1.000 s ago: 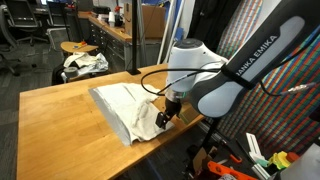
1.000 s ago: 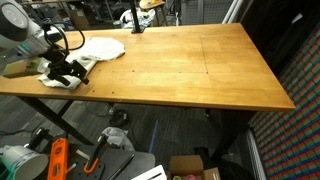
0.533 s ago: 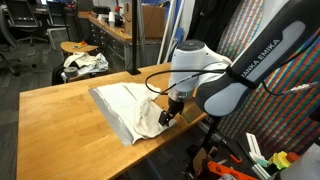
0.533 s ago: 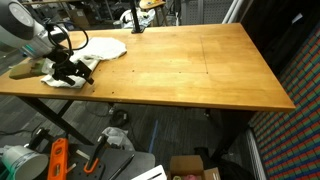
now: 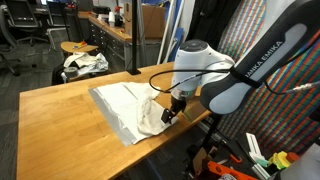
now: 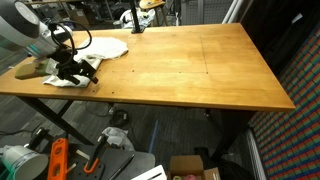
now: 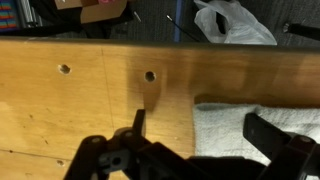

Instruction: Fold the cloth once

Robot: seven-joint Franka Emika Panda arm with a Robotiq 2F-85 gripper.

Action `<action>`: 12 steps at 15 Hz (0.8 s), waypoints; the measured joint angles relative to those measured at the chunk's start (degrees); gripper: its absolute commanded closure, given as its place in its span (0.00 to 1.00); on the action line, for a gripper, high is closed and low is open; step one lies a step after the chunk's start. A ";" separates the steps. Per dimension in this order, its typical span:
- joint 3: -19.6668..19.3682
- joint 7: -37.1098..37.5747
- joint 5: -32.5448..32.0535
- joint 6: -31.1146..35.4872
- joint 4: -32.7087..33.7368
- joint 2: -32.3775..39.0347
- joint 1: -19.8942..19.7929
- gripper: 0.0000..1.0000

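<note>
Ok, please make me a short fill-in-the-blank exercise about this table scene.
The cloth lies on a ___ table.
The tool has its jaws ___, holding nothing.
In the wrist view, the tabletop shows ___ round holes.
Missing words: wooden; open; two.

Off-white cloth (image 5: 125,106) on bare wooden table (image 5: 55,115)
</note>
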 measured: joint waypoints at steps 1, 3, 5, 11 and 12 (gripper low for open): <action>-0.22 0.67 -0.86 0.13 0.00 0.00 -0.05 0.00; -0.66 2.08 -2.69 0.33 0.01 0.00 -0.21 0.00; -1.07 3.22 -4.12 0.46 0.03 0.00 -0.40 0.00; -1.66 3.81 -4.55 0.93 0.07 -0.01 -0.53 0.00; -1.66 2.75 -3.13 1.32 0.10 -0.05 -0.53 0.00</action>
